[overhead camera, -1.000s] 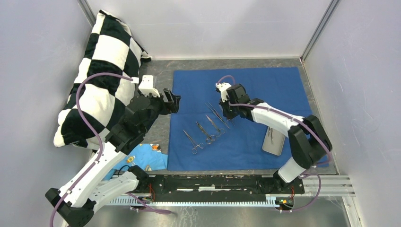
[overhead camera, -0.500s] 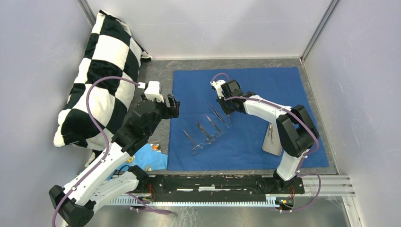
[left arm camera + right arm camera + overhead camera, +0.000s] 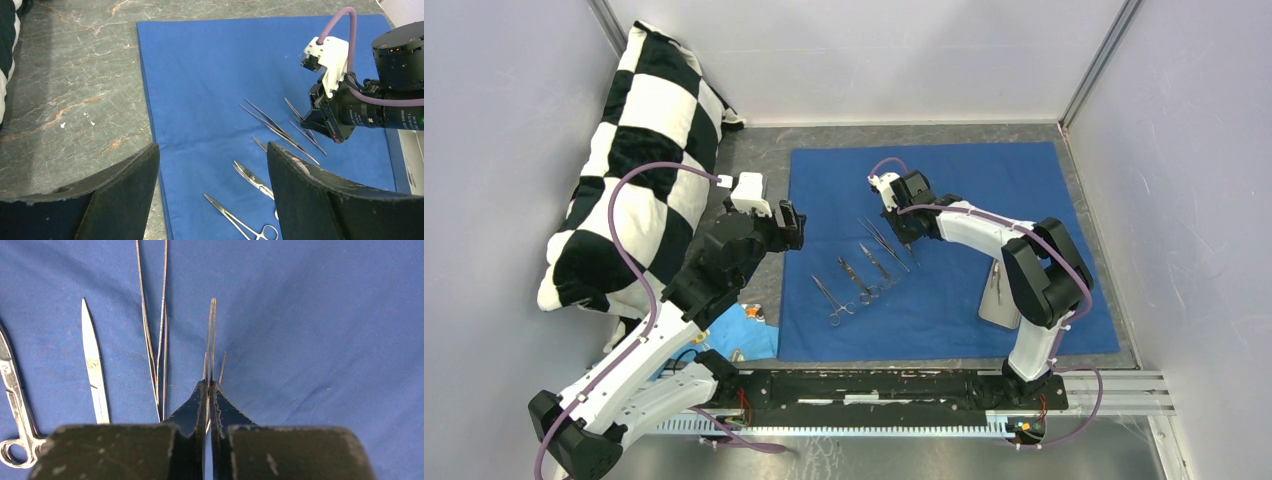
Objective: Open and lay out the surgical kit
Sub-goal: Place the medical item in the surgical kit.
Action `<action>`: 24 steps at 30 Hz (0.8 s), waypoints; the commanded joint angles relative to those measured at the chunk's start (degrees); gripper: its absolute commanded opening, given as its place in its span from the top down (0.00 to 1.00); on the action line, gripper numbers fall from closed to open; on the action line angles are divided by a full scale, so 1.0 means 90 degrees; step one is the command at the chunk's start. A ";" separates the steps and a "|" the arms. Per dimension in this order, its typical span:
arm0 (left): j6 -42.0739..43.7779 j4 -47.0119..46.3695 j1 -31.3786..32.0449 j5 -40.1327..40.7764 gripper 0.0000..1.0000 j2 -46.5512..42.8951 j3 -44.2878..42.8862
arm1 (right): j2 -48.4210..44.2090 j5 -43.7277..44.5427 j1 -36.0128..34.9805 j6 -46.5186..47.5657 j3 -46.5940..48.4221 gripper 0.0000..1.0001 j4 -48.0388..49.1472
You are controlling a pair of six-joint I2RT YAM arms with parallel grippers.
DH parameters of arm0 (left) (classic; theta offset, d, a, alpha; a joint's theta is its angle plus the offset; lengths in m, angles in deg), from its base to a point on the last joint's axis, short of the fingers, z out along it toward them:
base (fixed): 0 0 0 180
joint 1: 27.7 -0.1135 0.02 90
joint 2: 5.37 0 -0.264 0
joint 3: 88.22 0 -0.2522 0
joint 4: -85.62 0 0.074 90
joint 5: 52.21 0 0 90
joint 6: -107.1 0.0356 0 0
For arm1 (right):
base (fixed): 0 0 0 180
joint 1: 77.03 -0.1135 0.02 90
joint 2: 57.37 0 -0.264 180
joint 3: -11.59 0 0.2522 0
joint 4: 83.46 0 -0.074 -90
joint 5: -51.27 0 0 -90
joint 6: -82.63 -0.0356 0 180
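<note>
The dark blue cloth [image 3: 984, 190] lies spread flat on the table. On it, in a slanted row, lie forceps [image 3: 832, 298], scissors [image 3: 861, 282], another scissor-like tool [image 3: 880, 265] and long tweezers [image 3: 882, 240]. The steel tray [image 3: 1006, 305] sits at the cloth's right with a thin instrument in it. My right gripper [image 3: 907, 238] is low over the cloth, shut on short tweezers [image 3: 212, 335] that point forward from its tips [image 3: 210, 386], just right of the long tweezers [image 3: 155, 340]. My left gripper [image 3: 790, 225] is open and empty above the cloth's left edge [image 3: 145, 100].
The black-and-white checkered pillow [image 3: 639, 150] leans in the far left corner. A light blue patterned scrap [image 3: 739, 330] lies by the left arm's base. Grey walls enclose the table on three sides. Marbled bare table [image 3: 75, 90] lies left of the cloth.
My right gripper has shifted slightly left and away with the tweezers, its elbow swinging left. My left gripper has turned and settled a little nearer. The laid-out instruments have not moved.
</note>
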 commanded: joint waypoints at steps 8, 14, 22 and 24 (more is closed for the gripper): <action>0.0232 -0.0274 -0.0002 -0.0050 0.15 -0.0017 0.0020 | 0.0187 0.0198 0.0020 0.0188 0.0330 0.93 0.0076; 0.0231 -0.0273 0.0003 -0.0061 0.15 -0.0012 0.0019 | 0.0248 0.0227 0.0020 0.0230 0.0401 0.93 0.0014; 0.0228 -0.0278 -0.0001 -0.0079 0.15 0.0001 0.0019 | 0.0319 0.0266 0.0014 0.0250 0.0398 0.92 -0.0045; 0.0233 -0.0279 -0.0002 -0.0084 0.15 -0.0004 0.0015 | 0.0329 0.0262 0.0016 0.0245 0.0399 0.90 -0.0052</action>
